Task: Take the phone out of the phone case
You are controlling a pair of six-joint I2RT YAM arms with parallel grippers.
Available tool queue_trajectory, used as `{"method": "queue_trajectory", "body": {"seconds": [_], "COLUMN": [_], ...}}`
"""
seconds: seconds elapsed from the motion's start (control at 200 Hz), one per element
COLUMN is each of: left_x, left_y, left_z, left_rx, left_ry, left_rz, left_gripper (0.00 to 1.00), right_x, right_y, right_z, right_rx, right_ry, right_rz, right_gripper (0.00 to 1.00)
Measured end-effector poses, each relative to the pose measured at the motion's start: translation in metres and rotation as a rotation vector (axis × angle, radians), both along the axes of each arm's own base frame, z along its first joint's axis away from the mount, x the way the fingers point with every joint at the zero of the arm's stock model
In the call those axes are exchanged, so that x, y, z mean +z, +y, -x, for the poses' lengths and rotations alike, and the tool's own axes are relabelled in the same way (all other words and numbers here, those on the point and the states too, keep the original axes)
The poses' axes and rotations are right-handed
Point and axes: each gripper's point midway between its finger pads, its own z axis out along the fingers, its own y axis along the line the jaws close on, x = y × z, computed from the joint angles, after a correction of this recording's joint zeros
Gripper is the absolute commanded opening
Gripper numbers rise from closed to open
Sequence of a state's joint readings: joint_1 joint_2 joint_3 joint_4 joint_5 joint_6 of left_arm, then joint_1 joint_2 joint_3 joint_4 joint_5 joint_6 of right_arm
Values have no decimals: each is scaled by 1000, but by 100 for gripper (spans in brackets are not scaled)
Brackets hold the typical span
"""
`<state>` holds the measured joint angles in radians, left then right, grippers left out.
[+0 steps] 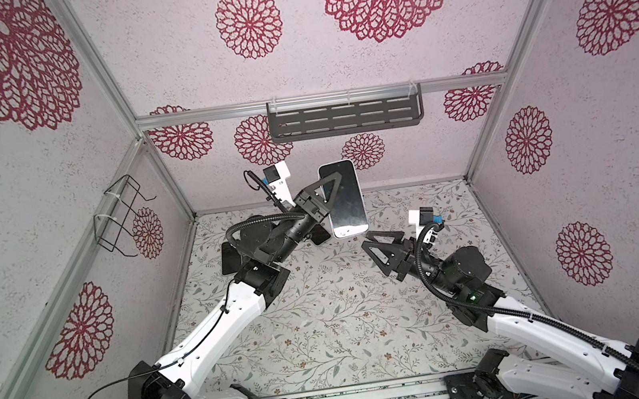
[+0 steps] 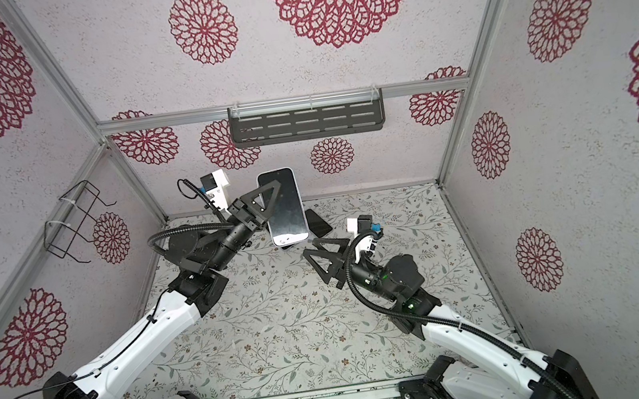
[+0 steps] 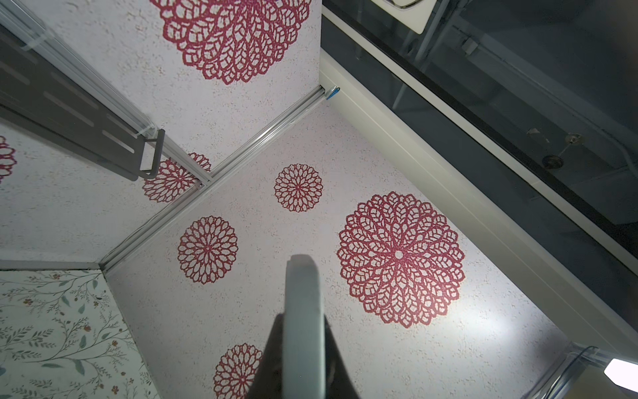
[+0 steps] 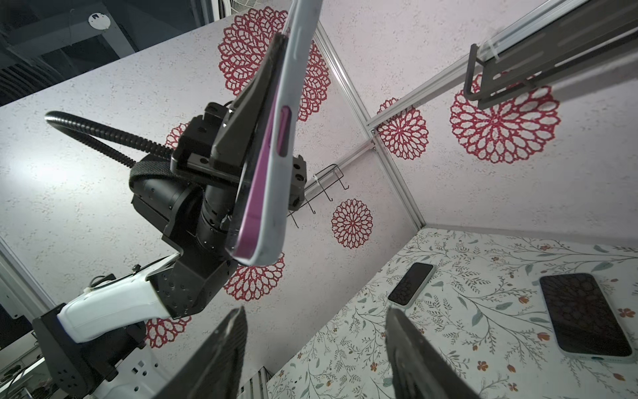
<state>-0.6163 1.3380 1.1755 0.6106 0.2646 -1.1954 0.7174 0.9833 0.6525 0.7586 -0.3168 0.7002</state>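
Observation:
My left gripper is shut on the phone case, holding it up in the air near the back wall. The case is pale grey-white, and its edge runs between the left fingers. The phone sits in it, dark screen facing up. Its purple side shows beside the case toward the lower end. My right gripper hangs open just below and right of the phone, apart from it, with nothing between its fingers.
Two other cased phones lie screen up on the floral table, both about the same size. A dark slotted shelf hangs on the back wall. A wire rack hangs on the left wall.

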Motion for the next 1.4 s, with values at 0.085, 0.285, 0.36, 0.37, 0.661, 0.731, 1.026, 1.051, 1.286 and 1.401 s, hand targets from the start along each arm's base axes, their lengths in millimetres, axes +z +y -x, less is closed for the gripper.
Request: {"method": "queue_trajectory", "body": {"seconds": [0.085,0.285,0.36,0.37,0.661,0.731,1.026,1.051,1.286,1.401], "left_x": [1,1,-1,-1,-8,-7,-3,-2,-2,-1], "left_y": [0,0,0,0,0,0,1,1,2,2], "left_z": [1,1,1,0,-1,0,2,2,3,3], "left_rx": [-1,1,2,2,3,2,0,0,-2,-1], "left_ry": [-5,-7,-8,-7,-2,-7,-22,-24,-34,-41], "left_rz": [3,2,0,-1,-5,-1,15,16,30,38], "left_gripper": [0,0,0,0,0,0,0,0,0,0], "right_x": [-3,1,8,9,20,17,14,14,13,13], "right_y": [2,5,5,5,6,8,8,8,7,7], "right_z": [-3,-5,-4,-4,0,-2,-7,-7,-11,-14], "right_rx": [0,9,18,19,52,51,51,50,52,59], "right_ry": [9,6,-3,-4,-20,-13,2,2,9,13], "right_rz": [-1,-29,-51,-54,-97,-93,-99,-100,-107,-116], "right_gripper": [67,68,69,69,68,68,68,68,68,67]}}
